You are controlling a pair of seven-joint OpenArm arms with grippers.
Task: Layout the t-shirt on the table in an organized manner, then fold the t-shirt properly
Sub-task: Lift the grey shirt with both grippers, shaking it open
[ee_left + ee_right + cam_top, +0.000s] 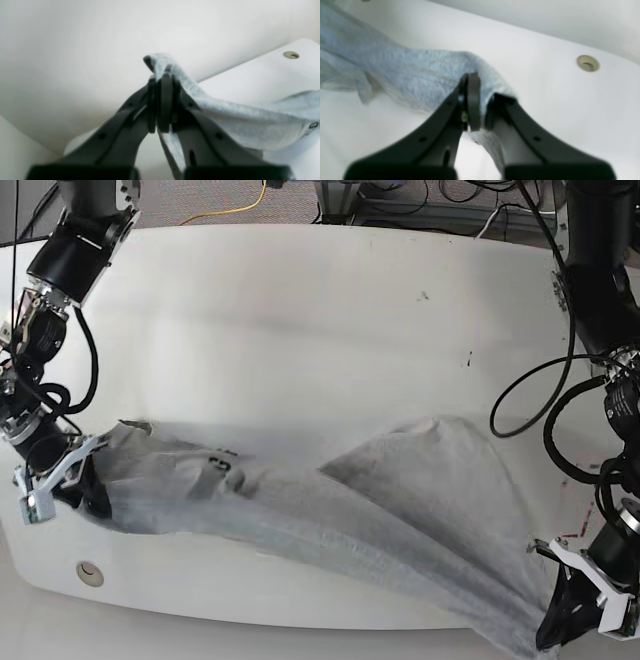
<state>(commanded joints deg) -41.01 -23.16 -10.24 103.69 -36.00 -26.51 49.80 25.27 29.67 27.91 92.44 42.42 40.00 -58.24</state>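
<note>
The left end effector point(162, 100) has its black jaws pressed together on a bunched edge of the t-shirt point(240, 117), with a peak of grey cloth standing up above the tips and more hanging down between the jaws. In the base view this end effector point(575, 610) sits at the near right edge of the worktop point(330, 330), holding the shirt's corner low by the rim. The right end effector point(477, 105) is likewise clamped on a fold of the t-shirt point(415, 75), the cloth wrapped over one jaw. From the base view it point(70, 480) is at the near left of the worktop, gripping the other end.

Between them the t-shirt point(400, 520) lies stretched across the near half of the worktop, wrinkled and twisted, with black lettering showing near the left end and a broad flap spread toward the right.

The worktop is glossy white with curved edges. A round grommet hole point(90, 573) sits near the left front corner, small dark specks point(468, 360) dot the far right part, and a red dashed mark point(575, 532) shows beside the shirt on the right. Beyond the far edge are cables point(240, 205) and a grey floor.
</note>
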